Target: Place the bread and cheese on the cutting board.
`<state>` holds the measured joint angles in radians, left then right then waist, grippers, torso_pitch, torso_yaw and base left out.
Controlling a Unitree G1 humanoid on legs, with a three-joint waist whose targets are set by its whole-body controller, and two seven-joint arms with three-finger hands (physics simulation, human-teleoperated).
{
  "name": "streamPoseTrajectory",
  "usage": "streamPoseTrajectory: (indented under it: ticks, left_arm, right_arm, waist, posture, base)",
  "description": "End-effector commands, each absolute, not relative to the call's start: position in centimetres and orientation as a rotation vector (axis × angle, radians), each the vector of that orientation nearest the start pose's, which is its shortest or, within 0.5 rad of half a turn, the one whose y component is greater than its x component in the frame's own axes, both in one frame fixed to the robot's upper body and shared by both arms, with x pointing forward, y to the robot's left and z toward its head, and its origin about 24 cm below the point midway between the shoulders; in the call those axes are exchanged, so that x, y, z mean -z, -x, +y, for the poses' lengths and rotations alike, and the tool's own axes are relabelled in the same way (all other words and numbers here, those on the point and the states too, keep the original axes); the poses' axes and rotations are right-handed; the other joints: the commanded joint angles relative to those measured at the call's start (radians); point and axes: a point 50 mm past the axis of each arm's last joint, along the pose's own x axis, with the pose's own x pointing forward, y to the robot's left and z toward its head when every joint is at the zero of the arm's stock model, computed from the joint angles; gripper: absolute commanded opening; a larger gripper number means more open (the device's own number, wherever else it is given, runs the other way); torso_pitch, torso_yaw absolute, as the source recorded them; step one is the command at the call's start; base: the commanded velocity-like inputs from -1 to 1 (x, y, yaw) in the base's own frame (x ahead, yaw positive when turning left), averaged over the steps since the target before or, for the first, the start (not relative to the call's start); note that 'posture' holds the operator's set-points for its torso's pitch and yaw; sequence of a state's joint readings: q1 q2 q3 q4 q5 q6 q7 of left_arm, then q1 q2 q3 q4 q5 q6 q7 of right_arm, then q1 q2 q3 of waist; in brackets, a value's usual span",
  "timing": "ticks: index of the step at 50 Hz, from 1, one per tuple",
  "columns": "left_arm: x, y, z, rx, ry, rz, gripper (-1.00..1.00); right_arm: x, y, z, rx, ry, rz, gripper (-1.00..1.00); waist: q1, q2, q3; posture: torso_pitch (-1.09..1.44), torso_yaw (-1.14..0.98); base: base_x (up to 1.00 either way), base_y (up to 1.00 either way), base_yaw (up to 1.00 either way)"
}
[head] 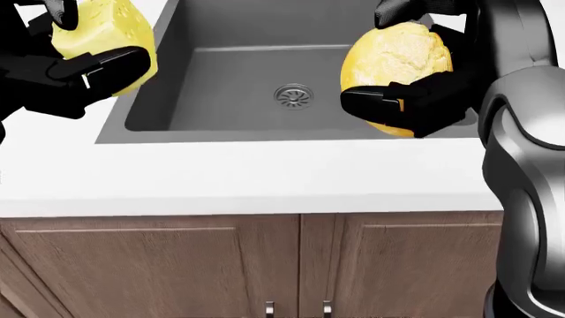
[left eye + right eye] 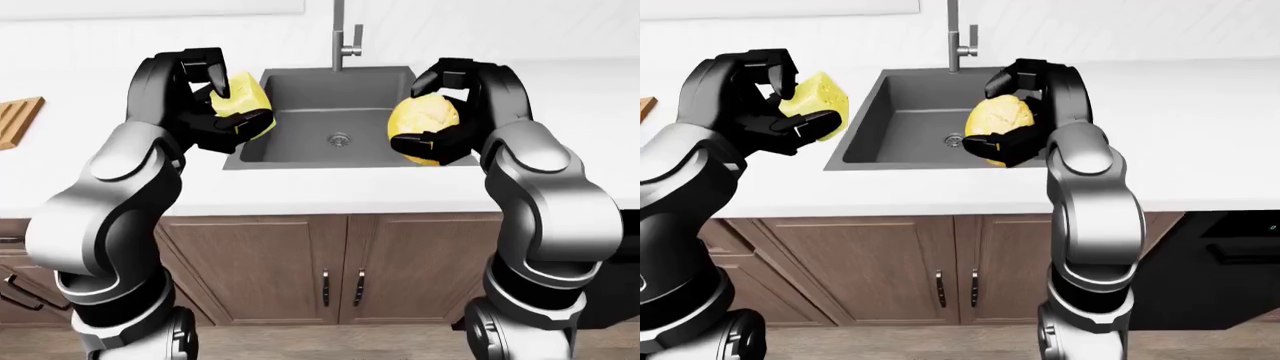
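- The robot's left hand (image 2: 215, 105) is raised above the counter at the left of the left-eye view, its black fingers closed around a pale yellow wedge of cheese (image 2: 243, 105). One finger curls over the top of the wedge and another lies across its lower face.
- The cheese is held in the air, above the left rim of the sink, not touching the counter.
- The right hand (image 2: 450, 112) is raised at about the same height on the right, its fingers closed around a round, golden loaf of bread (image 2: 423, 127). One finger runs under the loaf and others hook over its top.
- The bread hangs in the air over the right side of the sink basin.
- Between the two hands sits a dark grey sink (image 1: 220, 73) sunk into a white countertop (image 1: 247, 179). A round metal drain (image 1: 293, 95) lies at the bottom of the basin, and a metal faucet (image 2: 344, 37) rises at its top edge.
- At the far left of the left-eye view, well apart from both hands, the corner of a wooden cutting board (image 2: 18, 120) rests on the counter.
- Below the counter are brown wooden cabinet doors (image 2: 330, 262) with slim metal handles.
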<state>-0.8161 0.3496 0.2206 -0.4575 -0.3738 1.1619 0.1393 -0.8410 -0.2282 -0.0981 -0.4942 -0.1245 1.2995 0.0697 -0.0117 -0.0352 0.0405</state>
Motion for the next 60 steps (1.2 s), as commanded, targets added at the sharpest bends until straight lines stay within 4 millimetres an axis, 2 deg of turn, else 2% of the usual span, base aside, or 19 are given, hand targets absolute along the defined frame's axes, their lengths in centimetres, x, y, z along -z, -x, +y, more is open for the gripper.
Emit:
streamPoseTrajectory:
  ticks: [1,3,7,10,12,23,26,27,31,34,36,38,41,50,52,54,55,57,60]
  left_arm:
    - [-29.45,-29.30,17.46,0.017,-0.044,-0.220,-0.98]
    - [-29.50,-29.28,17.51,0.017,-0.043,-0.221,-0.98]
    - [-29.57,-29.31,17.57,0.016,-0.043,-0.222,-0.98]
    - [-29.32,-29.32,17.58,0.017,-0.042,-0.220,-0.98]
    - [-29.26,-29.35,17.60,0.017,-0.043,-0.218,-0.98]
    - [-29.20,-29.42,17.44,0.018,-0.042,-0.216,-0.98]
    - [-29.08,-29.46,17.53,0.017,-0.042,-0.214,-0.98]
    - [-29.22,-29.36,17.55,0.017,-0.039,-0.217,-0.98]
    - [-29.43,-29.25,17.54,0.018,-0.038,-0.221,-0.98]
    - [-29.30,-29.24,17.69,0.014,-0.034,-0.221,-0.98]
    - [-29.28,-29.24,17.64,0.015,-0.033,-0.218,-0.98]
    - [-29.55,-29.23,17.67,0.013,-0.037,-0.222,-0.98]
    - [-29.82,-29.21,17.59,0.016,-0.043,-0.225,-0.98]
    - [-29.04,-29.50,17.61,0.016,-0.042,-0.214,-0.98]
    - [-28.93,-29.51,17.51,0.018,-0.042,-0.211,-0.98]
    - [-29.08,-29.52,17.39,0.020,-0.043,-0.212,-0.98]
    - [-29.13,-29.50,17.33,0.022,-0.042,-0.213,-0.98]
    - [-29.19,-29.48,17.35,0.022,-0.043,-0.214,-0.98]
    - [-29.35,-29.38,17.51,0.020,-0.044,-0.216,-0.98]
  right_arm:
    - [-28.03,-29.59,-15.77,0.083,0.206,-0.105,-1.00]
    - [-28.07,-29.59,-15.75,0.082,0.206,-0.106,-1.00]
    - [-28.22,-29.57,-15.67,0.082,0.206,-0.107,-1.00]
    - [-28.16,-29.52,-15.65,0.082,0.205,-0.107,-1.00]
    - [-28.05,-29.61,-15.77,0.083,0.205,-0.106,-1.00]
    - [-27.86,-29.73,-15.82,0.083,0.201,-0.104,-1.00]
    - [-27.77,-29.70,-15.81,0.083,0.202,-0.102,-1.00]
    - [-27.90,-29.65,-15.83,0.084,0.202,-0.103,-1.00]
    - [-28.26,-29.50,-15.82,0.084,0.203,-0.108,-1.00]
    - [-27.97,-29.54,-15.87,0.085,0.199,-0.106,-1.00]
    - [-27.98,-29.63,-15.85,0.085,0.200,-0.104,-1.00]
    - [-28.49,-29.58,-15.82,0.084,0.199,-0.112,-1.00]
    - [-28.15,-29.57,-16.01,0.087,0.199,-0.108,-1.00]
    - [-27.73,-30.00,-15.78,0.081,0.199,-0.101,-1.00]
    - [-27.77,-29.94,-15.80,0.081,0.199,-0.102,-1.00]
    - [-27.92,-29.90,-15.84,0.082,0.200,-0.103,-1.00]
    - [-27.86,-29.88,-15.86,0.082,0.200,-0.103,-1.00]
    - [-27.74,-29.89,-15.90,0.083,0.199,-0.102,-1.00]
    - [-28.02,-29.77,-15.80,0.083,0.199,-0.105,-1.00]
  waist:
    - [-0.001,0.006,-0.024]
    - [0.005,-0.017,-0.039]
    - [0.007,0.008,-0.034]
    - [0.001,0.058,-0.020]
    - [-0.003,0.143,-0.038]
    - [0.000,0.031,-0.017]
    - [0.003,-0.024,-0.026]
    - [-0.002,-0.002,-0.027]
    - [0.005,-0.011,-0.044]
    - [0.006,0.018,-0.025]
    - [0.002,0.052,-0.019]
    - [-0.004,0.131,-0.038]
    - [0.000,0.116,-0.023]
    - [0.000,0.024,-0.018]
    - [0.002,-0.010,-0.022]
    - [-0.002,0.006,-0.029]
    - [0.006,-0.012,-0.033]
    - [0.007,-0.014,-0.044]
    - [0.008,0.011,-0.033]
  posture:
    - [0.00,0.00]
    - [0.00,0.00]
    - [0.00,0.00]
    - [0.00,0.00]
    - [0.00,0.00]
    - [0.00,0.00]
    - [0.00,0.00]
    - [0.00,0.00]
    - [0.00,0.00]
    - [0.00,0.00]
    - [0.00,0.00]
    - [0.00,0.00]
    - [0.00,0.00]
    - [0.00,0.00]
    - [0.00,0.00]
    - [0.00,0.00]
    - [0.00,0.00]
    - [0.00,0.00]
    - [0.00,0.00]
  base:
    - [0.03,0.43,0.00]
    - [0.04,0.44,0.00]
    - [0.04,0.44,0.00]
    - [0.04,0.44,0.00]
    - [0.04,0.43,0.00]
    - [0.04,0.44,0.00]
    - [0.04,0.44,0.00]
    - [0.04,0.43,0.00]
    - [0.03,0.44,0.00]
    - [0.04,0.43,0.00]
    - [0.03,0.44,0.00]
    - [0.04,0.44,0.00]
    - [0.04,0.44,0.00]
    - [0.04,0.44,0.00]
    - [0.04,0.43,0.00]
    - [0.04,0.44,0.00]
    - [0.04,0.43,0.00]
    - [0.04,0.44,0.00]
    - [0.03,0.43,0.00]
